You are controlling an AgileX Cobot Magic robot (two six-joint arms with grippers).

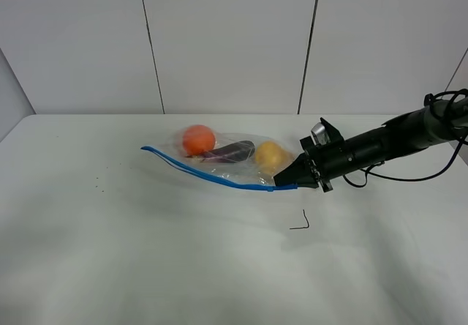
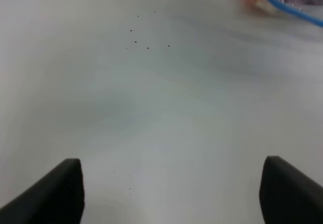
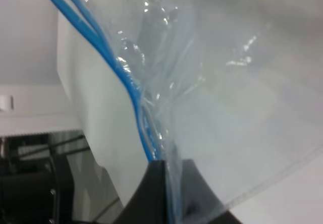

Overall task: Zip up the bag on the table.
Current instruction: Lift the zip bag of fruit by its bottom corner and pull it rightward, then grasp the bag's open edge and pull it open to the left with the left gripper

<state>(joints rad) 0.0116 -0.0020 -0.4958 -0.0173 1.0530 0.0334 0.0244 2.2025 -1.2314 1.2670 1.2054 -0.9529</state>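
Clear bag (image 1: 232, 170): thin plastic film, glossy, crinkled, w/ bright glints in right wrist view. Its zip strip (image 1: 212, 176), on side twd front edge of table (image 1: 131, 266): blue plastic, smooth, slight sheen. Inside: orange item (image 1: 198, 140) smooth w/ soft shine; purple item (image 1: 235, 150) dark & glossy; yellow item (image 1: 269, 155) duller, matt. Tabletop white, matt, smooth, a few tiny dark specks nr left edge. Fingers of right gripper (image 1: 287, 181) black, matt, look like hard plastic; left gripper (image 2: 171, 161) fingers same matt black.

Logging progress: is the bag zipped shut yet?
Not fully. Past where the right gripper pinches, the bag shows its blue zipper strips apart.
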